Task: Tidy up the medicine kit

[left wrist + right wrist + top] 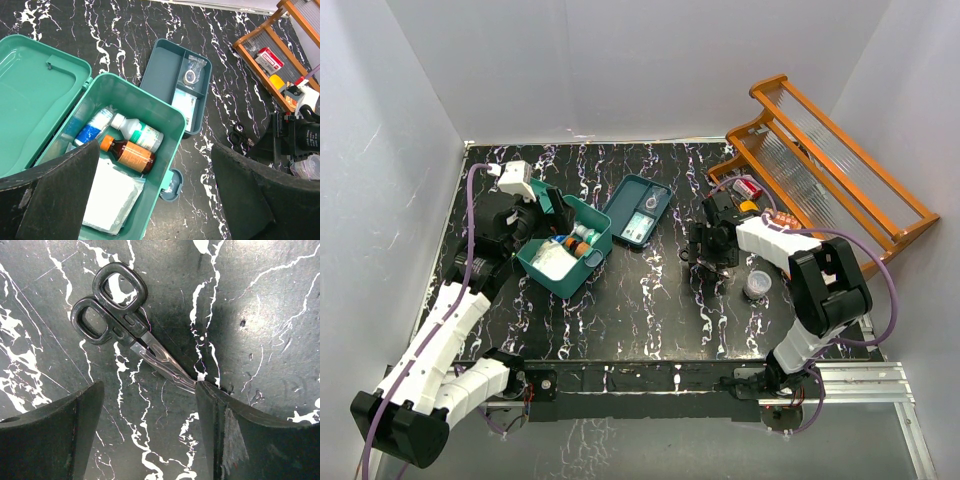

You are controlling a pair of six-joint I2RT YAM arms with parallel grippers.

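Teal medicine kit, bottles inside

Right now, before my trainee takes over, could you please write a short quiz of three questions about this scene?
1. True or false: the lid of the medicine kit is shut.
2. What lies on the table just ahead of the open right end effector? A) scissors B) a tape roll C) a syringe
3. Fill in: the orange-capped brown bottle lies inside the ____.
Key: 1 false, the lid stands open. 2 A. 3 medicine kit.
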